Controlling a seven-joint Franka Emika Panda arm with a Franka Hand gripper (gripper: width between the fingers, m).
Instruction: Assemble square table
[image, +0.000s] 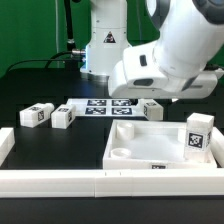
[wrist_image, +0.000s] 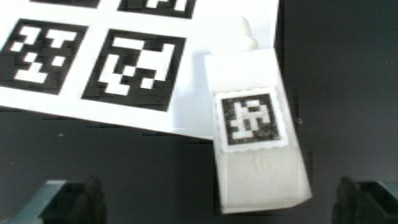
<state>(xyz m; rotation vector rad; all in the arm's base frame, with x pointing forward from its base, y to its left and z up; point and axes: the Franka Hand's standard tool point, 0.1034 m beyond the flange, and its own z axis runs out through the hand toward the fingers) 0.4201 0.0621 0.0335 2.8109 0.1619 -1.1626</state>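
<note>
My gripper (wrist_image: 214, 200) is hanging wide open, its fingers (wrist_image: 64, 200) flanking the centre leg post (wrist_image: 249, 125) without touching it; that post is lying partly on the marker board (wrist_image: 89, 60). From the exterior view's left, the first loose post (image: 37, 115) and the second loose post (image: 62, 118) are lying on the black table (image: 30, 95). Next comes the marker board, then the square panel (image: 135, 152). The upright post (image: 197, 135) is standing at the panel's right edge.

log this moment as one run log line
phase: pre-grasp | gripper: open, astride leg post | leg post: lying at marker board edge | square panel: upright post at one corner
</note>
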